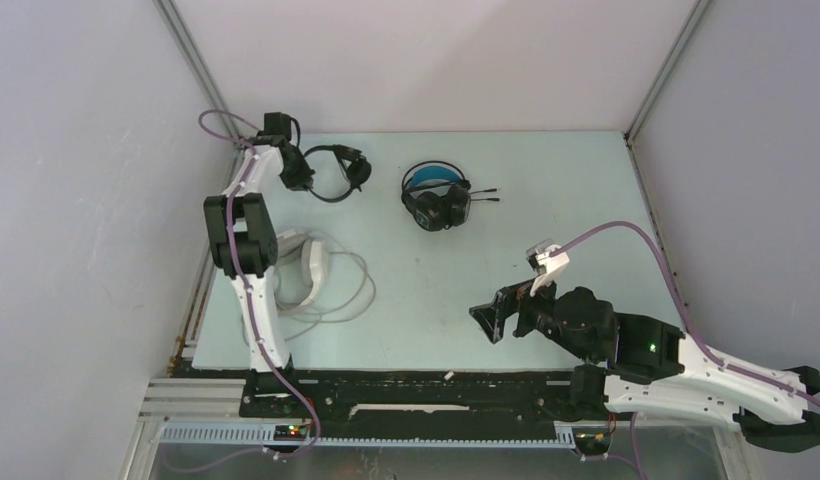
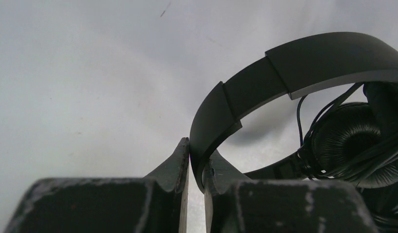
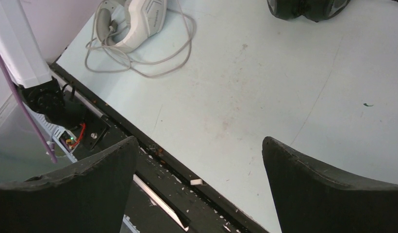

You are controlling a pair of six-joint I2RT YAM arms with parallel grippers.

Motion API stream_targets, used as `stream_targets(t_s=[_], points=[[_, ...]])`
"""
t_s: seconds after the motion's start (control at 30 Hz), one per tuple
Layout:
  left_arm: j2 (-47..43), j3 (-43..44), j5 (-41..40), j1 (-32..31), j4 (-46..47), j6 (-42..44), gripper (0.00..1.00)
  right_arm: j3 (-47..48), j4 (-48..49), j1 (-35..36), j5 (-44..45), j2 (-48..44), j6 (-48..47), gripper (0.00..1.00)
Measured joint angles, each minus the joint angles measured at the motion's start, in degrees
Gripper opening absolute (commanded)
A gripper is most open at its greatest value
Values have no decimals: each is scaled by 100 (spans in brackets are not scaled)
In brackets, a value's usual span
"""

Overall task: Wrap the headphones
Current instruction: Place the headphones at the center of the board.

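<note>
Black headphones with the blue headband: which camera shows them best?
The top external view: the black headphones with the blue headband lie whole and unobstructed on the table. The right wrist view catches only their dark edge at the frame's top. The left wrist view does not show them.

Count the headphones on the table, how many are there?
3. The small all-black on-ear headphones lie far left, headband in the left gripper; the black headphones with a blue headband sit far middle; the white over-ear headphones lie near left, partly behind the left arm.
</note>
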Motion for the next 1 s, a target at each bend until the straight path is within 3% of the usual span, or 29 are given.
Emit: stream_targets(t_s=[0.2,0.57,0.8,1.0], points=[[387,227,138,101,-129,-96,25,7,-42,-4,125,35,-39,100],[437,719,278,127,-264,-164,41,15,-66,-4,175,46,-195,99],[382,756,297,129,-579,-181,56,26,-109,-4,192,-219,-240,100],[-46,848,308,131,-1038,-68,88,31,-133,-118,560,-15,-603,100]])
